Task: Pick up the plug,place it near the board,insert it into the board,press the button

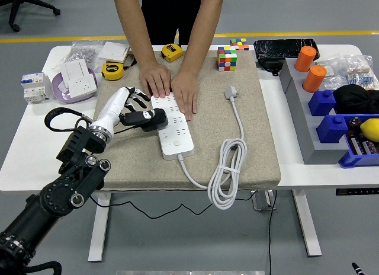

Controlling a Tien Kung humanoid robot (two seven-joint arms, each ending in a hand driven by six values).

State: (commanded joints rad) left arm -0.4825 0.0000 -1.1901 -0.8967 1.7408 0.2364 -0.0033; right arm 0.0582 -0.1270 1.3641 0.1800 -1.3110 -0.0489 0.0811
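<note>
The left robot hand [137, 112] curls around a black plug [155, 116] — light, rigid, best pinched by its body — at the power strip [175, 133].

The strip's [173, 125] far end is blocked by a person's hands [172, 85]; its near half is left clear, and open mat [260, 138] is seen beside the cable [228, 168].

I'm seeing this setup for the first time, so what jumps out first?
At the mat's centre a person's two hands press down the white power strip, while the robot's left hand holds a black plug at its left edge. A white cable coils to the right.
</note>
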